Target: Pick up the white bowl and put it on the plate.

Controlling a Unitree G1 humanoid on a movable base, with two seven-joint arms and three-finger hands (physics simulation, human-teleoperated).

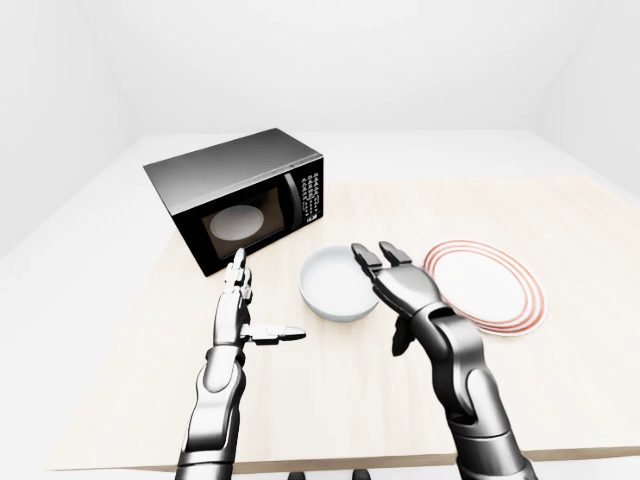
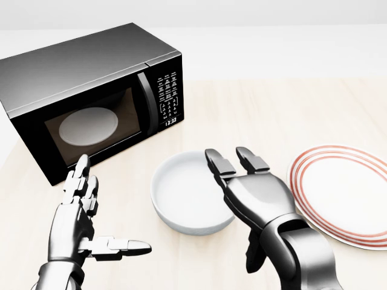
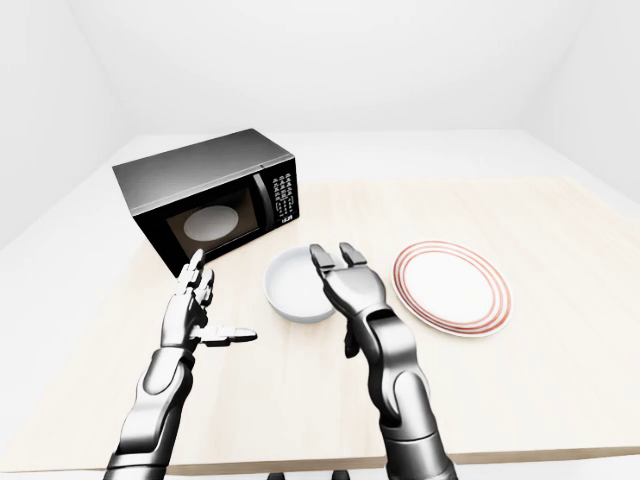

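Note:
A white bowl sits on the wooden table in the middle of the head view. A white plate with red rings lies to its right. My right hand is open, its fingers over the bowl's right rim, not closed round it. My left hand is open and empty, left of the bowl and apart from it, thumb pointing right.
A black microwave with its door shut stands at the upper left of the table, a round turntable visible inside. The table's near edge runs along the bottom of the left-eye view.

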